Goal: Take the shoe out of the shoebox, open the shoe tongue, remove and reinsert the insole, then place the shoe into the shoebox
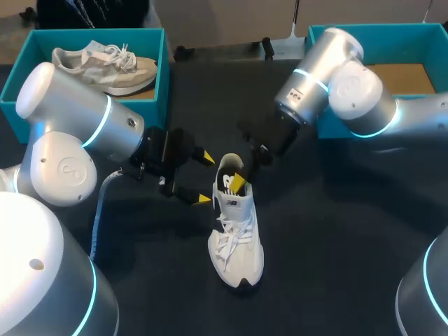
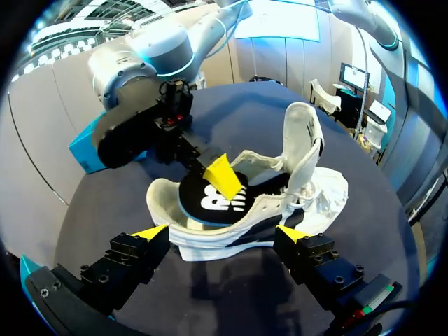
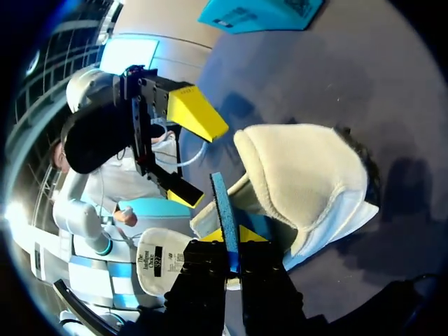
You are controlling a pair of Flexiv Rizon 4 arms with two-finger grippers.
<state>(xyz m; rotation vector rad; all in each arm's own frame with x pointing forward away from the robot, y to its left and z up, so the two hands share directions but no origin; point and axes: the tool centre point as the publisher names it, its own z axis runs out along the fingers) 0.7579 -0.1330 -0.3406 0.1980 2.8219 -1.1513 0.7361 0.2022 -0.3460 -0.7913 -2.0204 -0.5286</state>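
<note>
A white shoe [image 1: 236, 234] lies on the black table, toe toward me, its laces loose and its tongue [image 2: 306, 136] pulled up. My right gripper [image 1: 239, 183] reaches down into the shoe's heel opening and is shut on the heel end of the black, blue-edged insole [image 2: 210, 196]; in the right wrist view the insole's thin edge [image 3: 222, 199] stands clamped in the right gripper [image 3: 231, 241]. My left gripper [image 1: 205, 178] stands open just left of the heel. In its own wrist view the left gripper [image 2: 220, 233] spans the shoe's side [image 2: 308, 199] without pinching it.
A teal shoebox [image 1: 162, 70] at the back left holds a second, beige shoe [image 1: 105, 66]. Another teal shoebox [image 1: 381, 31] stands at the back right, partly behind my right arm. A grey cable [image 1: 101, 206] hangs by my left arm.
</note>
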